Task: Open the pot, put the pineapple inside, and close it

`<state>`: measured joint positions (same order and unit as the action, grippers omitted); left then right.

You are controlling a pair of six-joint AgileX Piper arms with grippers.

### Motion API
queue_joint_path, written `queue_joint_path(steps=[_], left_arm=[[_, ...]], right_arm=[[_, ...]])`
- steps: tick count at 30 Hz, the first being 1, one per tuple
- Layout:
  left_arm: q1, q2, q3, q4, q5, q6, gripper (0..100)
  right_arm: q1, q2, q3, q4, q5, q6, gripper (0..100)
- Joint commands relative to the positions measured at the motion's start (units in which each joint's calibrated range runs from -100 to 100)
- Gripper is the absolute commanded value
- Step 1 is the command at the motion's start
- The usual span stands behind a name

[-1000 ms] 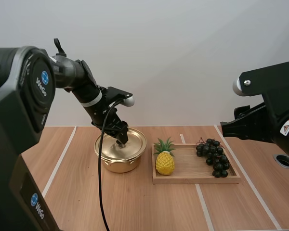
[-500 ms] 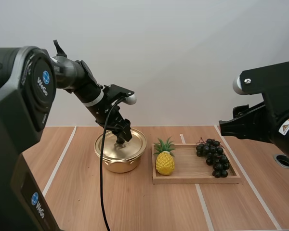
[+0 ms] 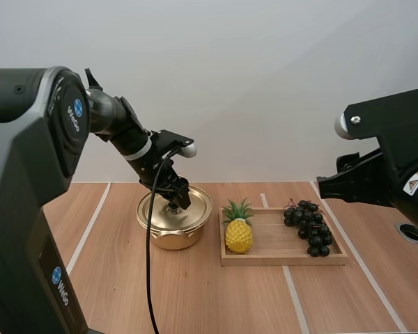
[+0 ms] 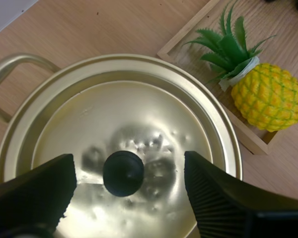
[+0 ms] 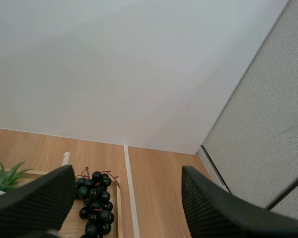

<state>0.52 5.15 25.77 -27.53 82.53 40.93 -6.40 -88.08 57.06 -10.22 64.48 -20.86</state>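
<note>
While the lid [image 3: 194, 203] sat closed on the golden pot [image 3: 168, 238], my left gripper [image 3: 175, 202] hung directly over it. Its fingers [image 4: 37, 191] stood released and well spread, one to each side of the black knob [image 4: 123, 173]. A gap showed on both sides, and nothing was grasped. Whether the fingertips had reached the knob's level could not be determined.

The pineapple [image 3: 238, 233] lay on its side at the left end of the wooden tray [image 3: 285, 259], just beside the pot and outside it. A bunch of dark grapes [image 3: 308, 227] lay at the tray's right end, apart from the pineapple. Pot and tray both rested on the wooden table [image 3: 216, 299].

My right gripper [image 5: 128, 171] was raised clear of the table, above the grapes' end of the tray. Its fingers were parted, ribbed faces turned inward, with nothing held between them.
</note>
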Motion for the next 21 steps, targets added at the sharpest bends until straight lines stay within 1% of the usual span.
queue_joint_path(steps=[1,6,15,16,18,20,21], left_arm=[[-0.11,0.01,-0.62,-0.92,1.56,0.17,100],[-0.11,0.01,-0.62,-0.80,2.43,0.17,100],[-0.11,0.01,-0.62,1.65,2.01,-0.86,100],[-0.11,0.01,-0.62,1.74,1.25,-1.23,97],[-0.11,0.01,-0.62,1.88,-0.18,-1.35,84],[-0.11,0.01,-0.62,1.88,-0.94,-1.35,65],[-0.11,0.01,-0.62,2.01,-1.17,-1.35,57]], right_arm=[[-0.19,-0.09,-0.35,0.04,-0.36,-0.43,100],[-0.19,-0.09,-0.35,0.04,-0.36,-0.43,100],[-0.19,-0.09,-0.35,0.04,-0.36,-0.43,100],[-0.19,-0.09,-0.35,0.04,-0.36,-0.43,100],[-0.19,-0.09,-0.35,0.04,-0.36,-0.43,100],[-0.19,-0.09,-0.35,0.04,0.16,-0.42,100],[-0.19,-0.09,-0.35,0.16,0.19,-0.42,100]])
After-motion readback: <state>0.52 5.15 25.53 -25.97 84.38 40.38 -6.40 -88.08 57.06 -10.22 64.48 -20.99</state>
